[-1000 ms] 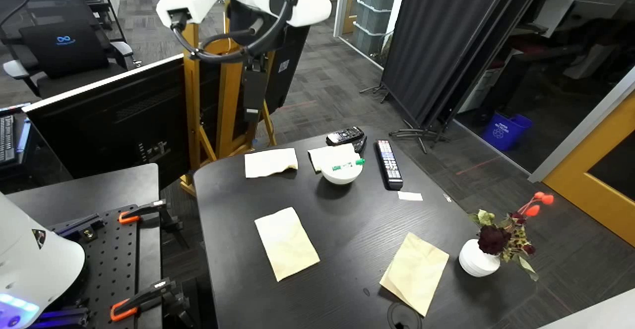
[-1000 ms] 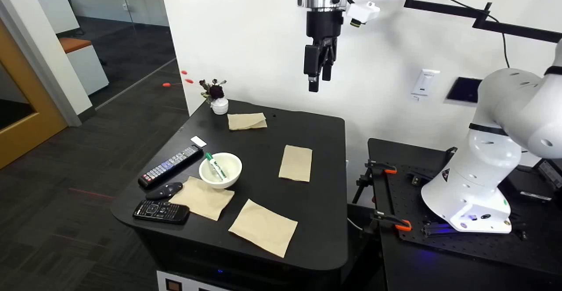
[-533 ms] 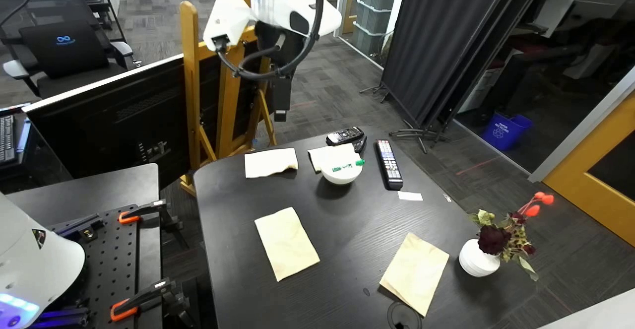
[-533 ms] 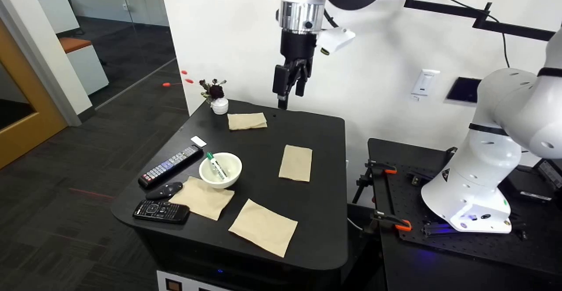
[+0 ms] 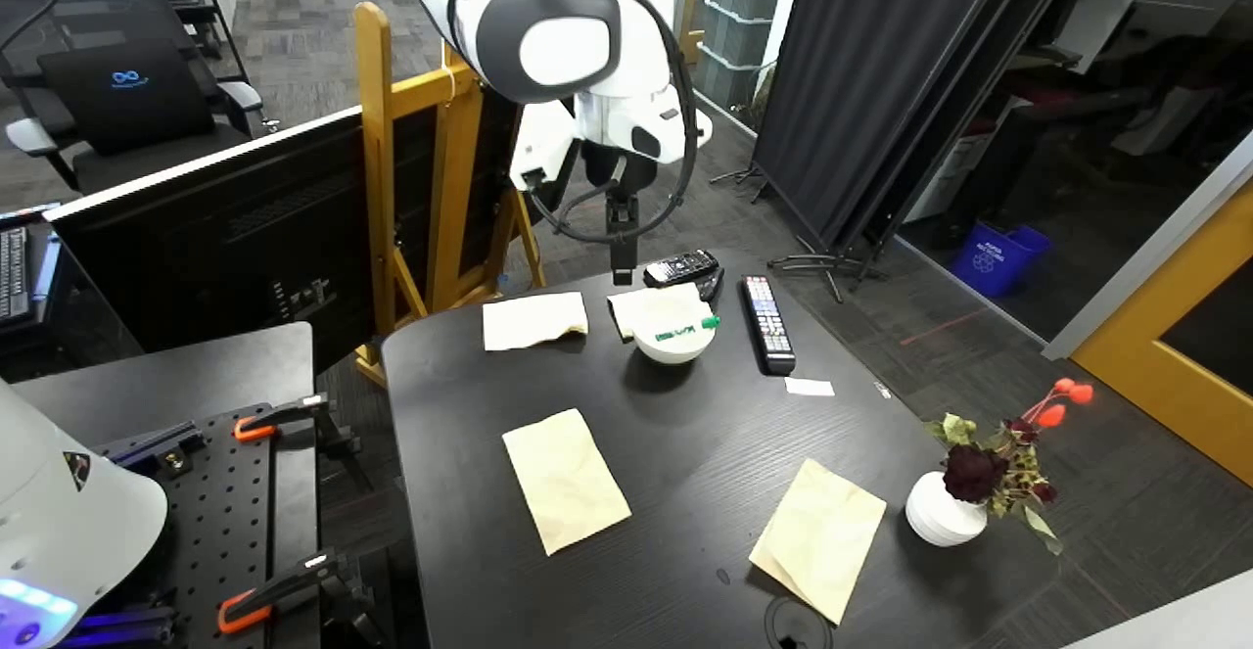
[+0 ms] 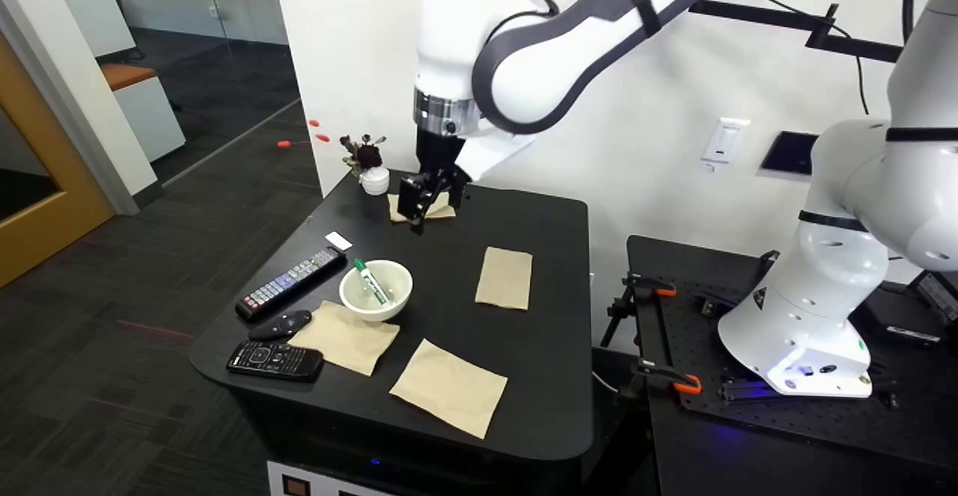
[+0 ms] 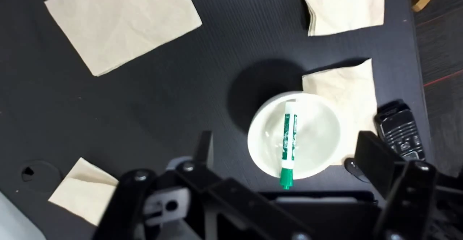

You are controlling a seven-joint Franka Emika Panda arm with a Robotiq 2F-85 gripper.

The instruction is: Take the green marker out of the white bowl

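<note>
Dark tabletop (image 6: pixel 449 294) stood in office. Gripper (image 7: pixel 285 140) hung above, fingers (image 7: pixel 376 164) spread; green marker (image 7: pixel 289 142) leaned inside white bowl (image 7: pixel 318 138), cap (image 7: pixel 286 178) over rim. Approach likely wanted centring across barrel, straight descent, rim spared. Exact height was unclear.

In an exterior view, counter (image 6: pixel 443 301) as clock face: vase (image 6: pixel 374 182) with flowers (image 6: pixel 367 155), 11 o'clock; tan napkins (image 6: pixel 451 389), 12, 2, 5, 8; white card (image 6: pixel 338 241), 10; long black remote (image 6: pixel 292 283), 9; shorter black remote (image 6: pixel 275 361), 8
</note>
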